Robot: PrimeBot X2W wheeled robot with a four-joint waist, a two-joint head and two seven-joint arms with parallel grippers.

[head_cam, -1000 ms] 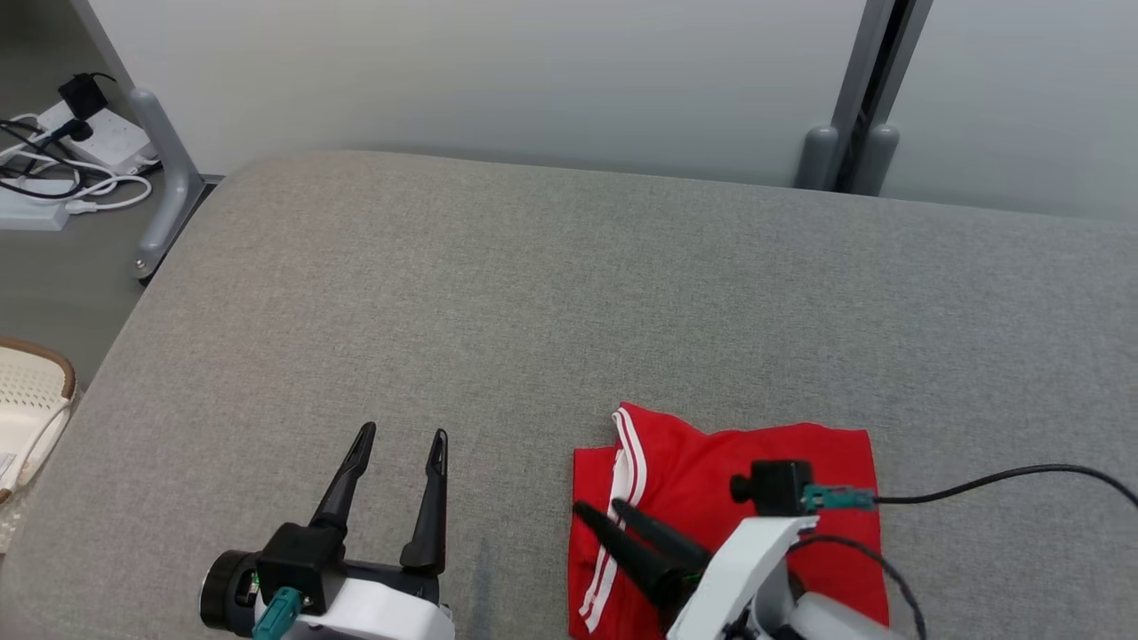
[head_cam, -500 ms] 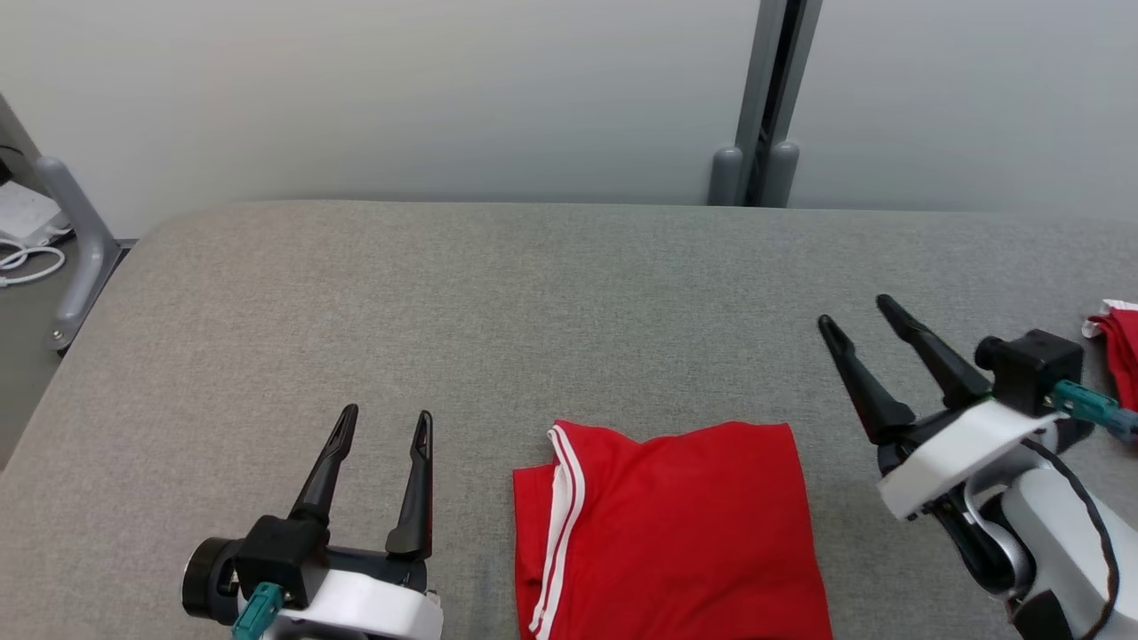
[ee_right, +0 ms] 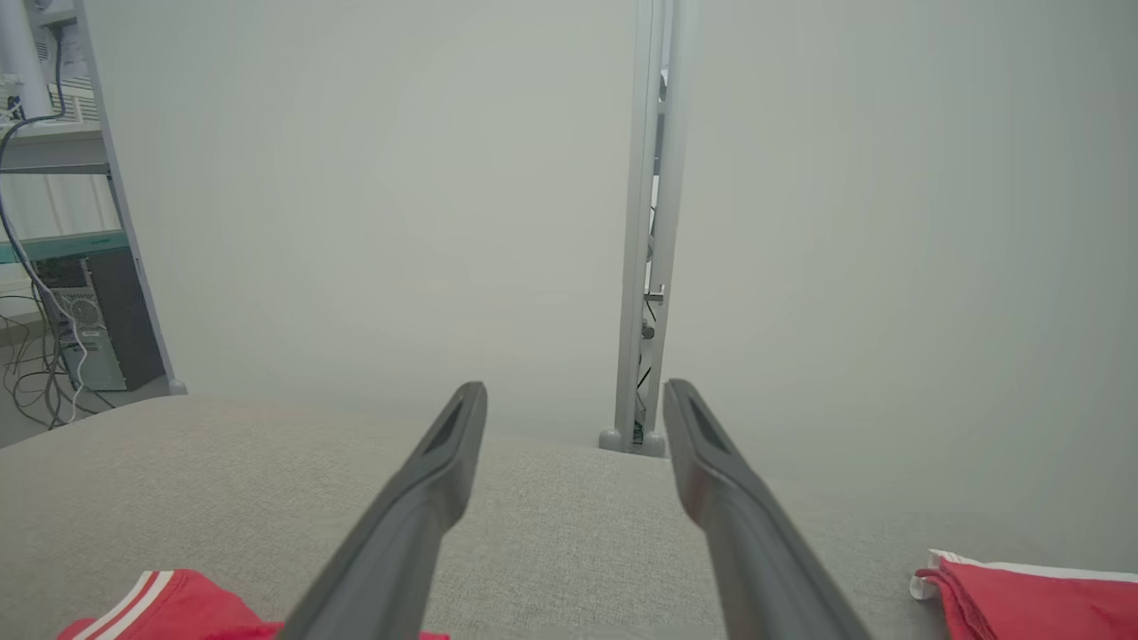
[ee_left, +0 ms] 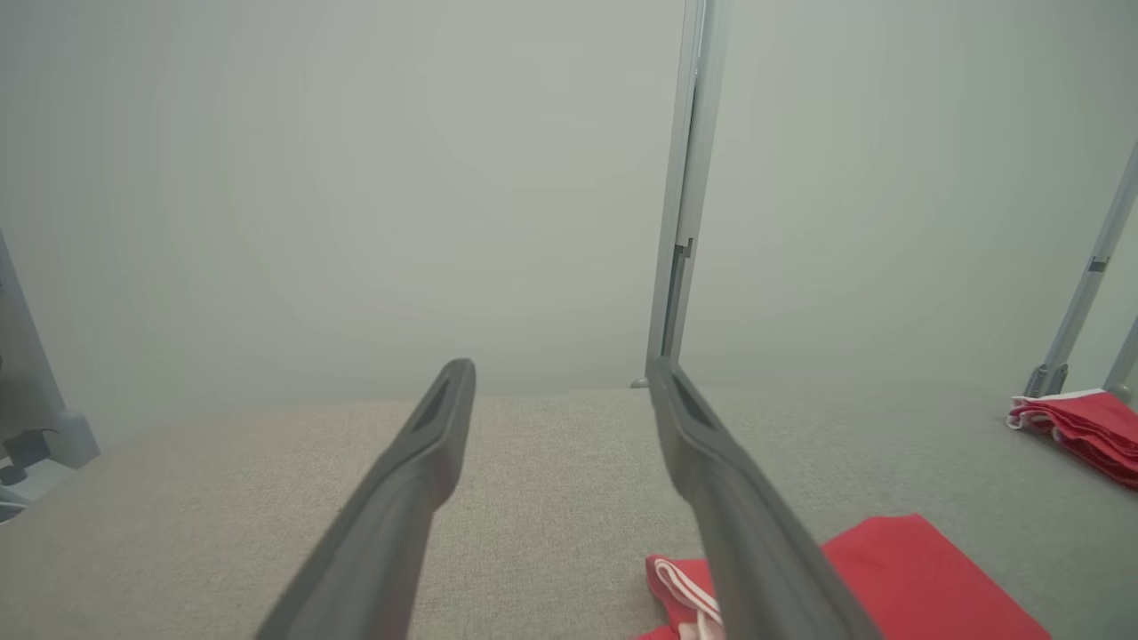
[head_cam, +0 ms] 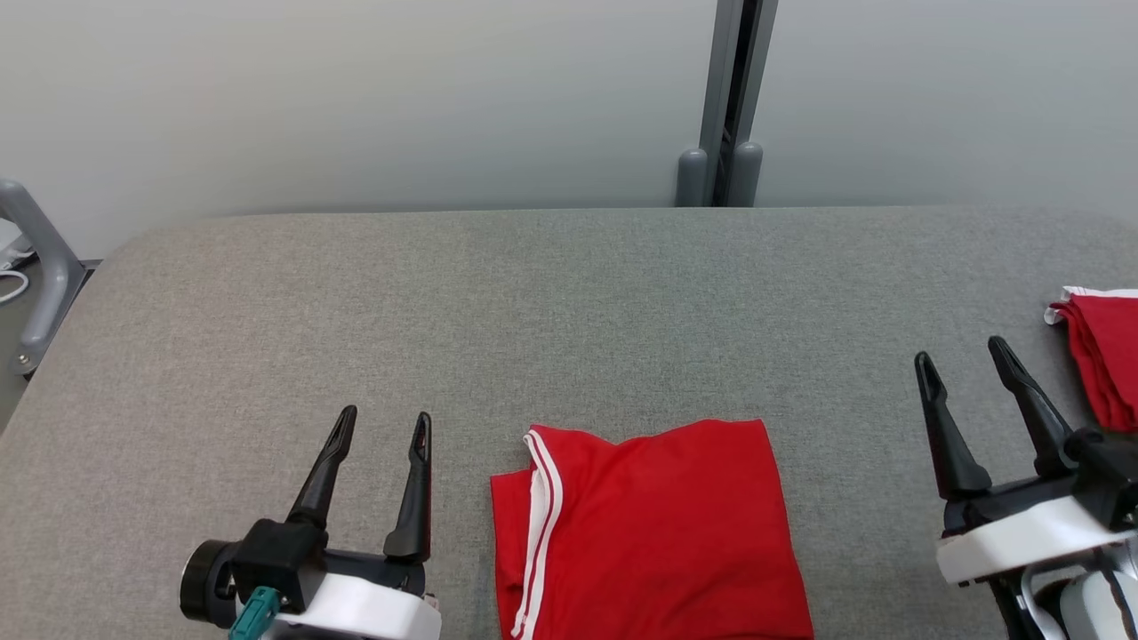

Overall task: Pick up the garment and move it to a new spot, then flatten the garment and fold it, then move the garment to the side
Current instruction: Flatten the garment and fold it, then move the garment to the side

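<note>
Far left, off the grey pad: a bent grey leg. Low at left, the left gripper: fingers spread wide, empty, pointing up the head view over bare pad. At bottom centre, the garment: red, with white stripes down its left fold. Lies flat on the pad, folded to a rough rectangle, cut off by the view's lower edge. Sits between the two grippers, just beside the left one, touched by neither. Behind it, past the pad's far edge, a grey post against a pale wall. Low at right, the right gripper: likewise spread wide, nothing between its fingers, apart from the garment. At the right edge, a second red pile, white-trimmed, near that gripper's tips.
</note>
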